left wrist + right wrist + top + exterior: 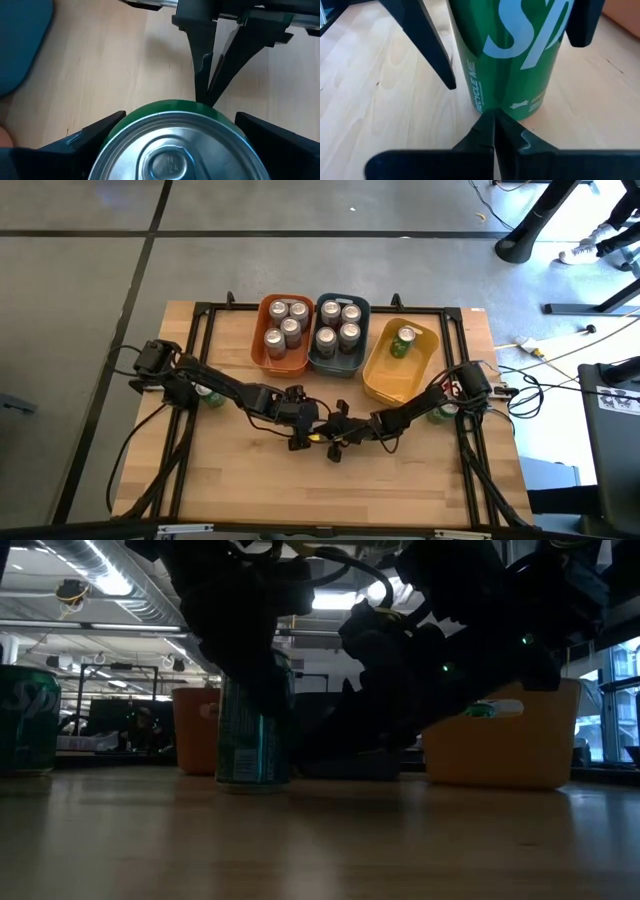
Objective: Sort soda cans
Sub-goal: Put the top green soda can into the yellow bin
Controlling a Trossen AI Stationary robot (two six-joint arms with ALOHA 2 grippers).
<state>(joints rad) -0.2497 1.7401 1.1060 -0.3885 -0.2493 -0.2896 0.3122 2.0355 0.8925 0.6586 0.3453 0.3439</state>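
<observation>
Orange bin (262,350): at the far side of the wooden table (250,480), leftmost of three bins; four silver-topped cans (284,325) stand inside.
Grey-blue bin (362,340): in the middle, touching the orange one; four cans (339,325) upright inside.
Yellow bin (385,380): on the right, turned at an angle; one green can (404,342) inside.
Green Sprite can (512,55): upright on the table centre, in front of the bins.
Left gripper (175,142): fingers spread, one on each side of this can; real contact I cannot tell.
Right gripper (495,125): fingers pressed together, holding nothing, tips just beside the can's base.
Other cans: one green can (210,395) under the left arm, one (441,412) under the right arm, both partly hidden.
</observation>
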